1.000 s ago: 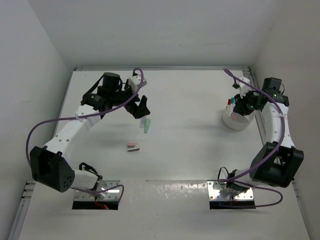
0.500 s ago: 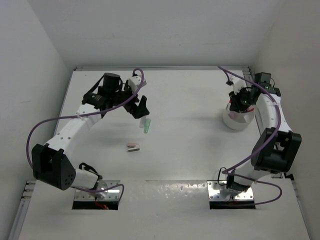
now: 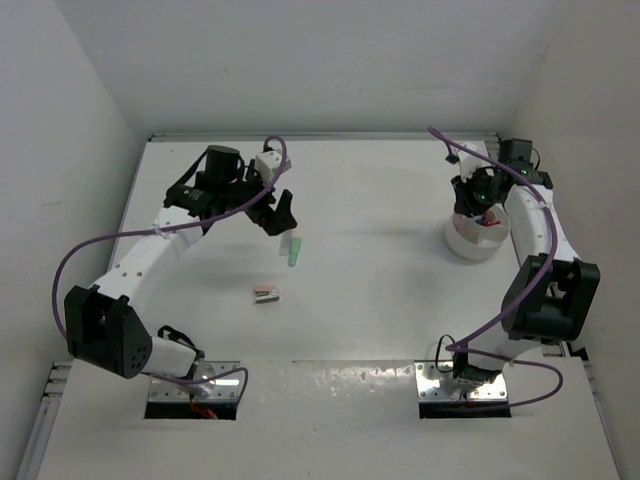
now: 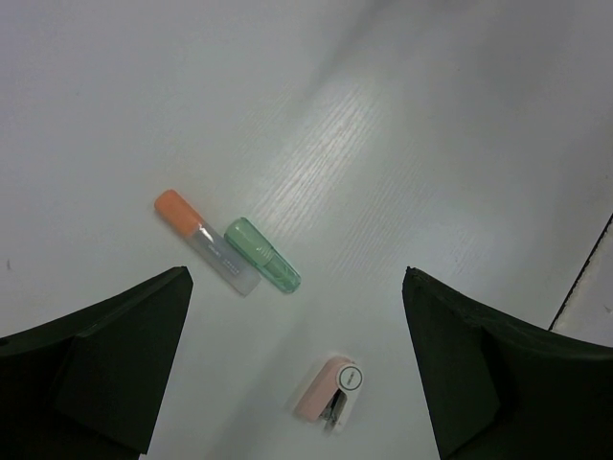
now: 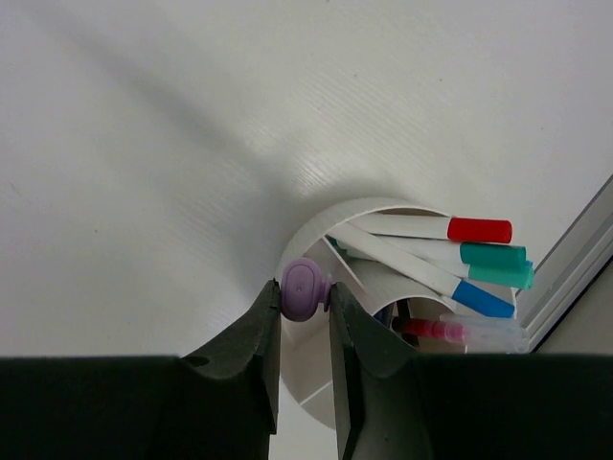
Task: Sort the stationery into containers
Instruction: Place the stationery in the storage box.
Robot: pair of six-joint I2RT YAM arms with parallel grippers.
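Observation:
My left gripper point(image 3: 279, 214) is open and empty, hovering above an orange-capped highlighter point(image 4: 206, 242) and a green highlighter point(image 4: 262, 255) that lie side by side on the table. A small pink-and-white stapler point(image 4: 332, 390) lies nearer, also seen from the top view point(image 3: 265, 293). My right gripper point(image 5: 305, 292) is shut on a purple-ended highlighter point(image 5: 305, 287), held end-on just above the back-left rim of the round white tub point(image 5: 335, 216). The tub point(image 3: 476, 240) holds white pens with red point(image 5: 479, 230), teal point(image 5: 493, 255) and blue point(image 5: 484, 300) caps and a pink highlighter point(image 5: 450, 331).
The tub stands close to the table's right wall and its metal edge strip point(image 5: 575, 259). White walls enclose the table at the left, back and right. Purple cables loop off both arms.
My right gripper has moved back and left over the tub with the purple highlighter in it. The left arm has barely moved.

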